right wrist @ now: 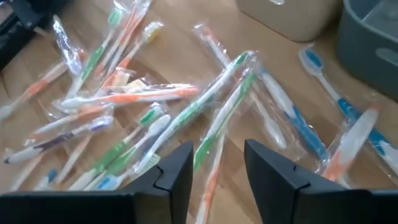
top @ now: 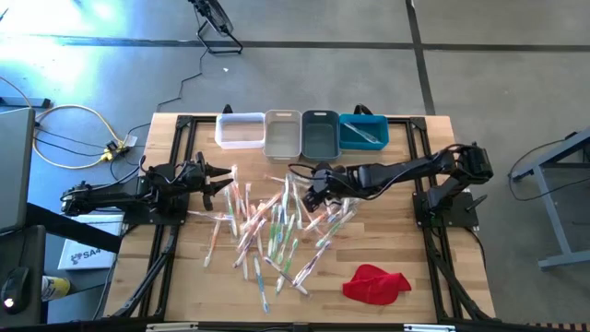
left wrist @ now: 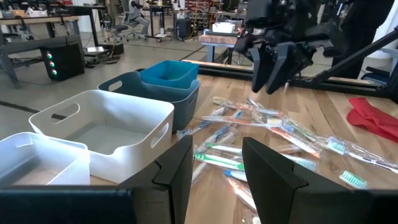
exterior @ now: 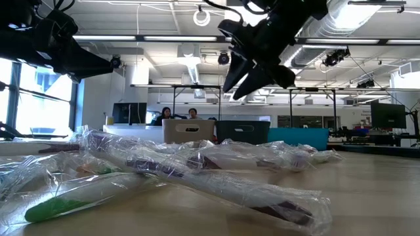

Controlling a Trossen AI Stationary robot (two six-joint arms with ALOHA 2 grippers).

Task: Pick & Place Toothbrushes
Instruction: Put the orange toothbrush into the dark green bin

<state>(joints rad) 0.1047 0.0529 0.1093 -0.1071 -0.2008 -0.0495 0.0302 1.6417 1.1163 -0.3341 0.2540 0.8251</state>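
table [top: 406, 304]: frame centre | bins [top: 301, 133]: row of four along table's upper edge | toothbrushes [top: 272, 231]: scattered pile mid-table, below the bins | cloth [top: 375, 283]: lower right of pile | left gripper [top: 224, 175]: left of pile | right gripper [top: 309, 184]: above pile's upper right, below bins

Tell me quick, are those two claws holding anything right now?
Left gripper: open, empty, waiting at the pile's left edge.
Right gripper: open, empty, above the toothbrushes.

Grey concrete floor [top: 304, 23] — desks [exterior: 190, 128], perhaps monitors, behind.
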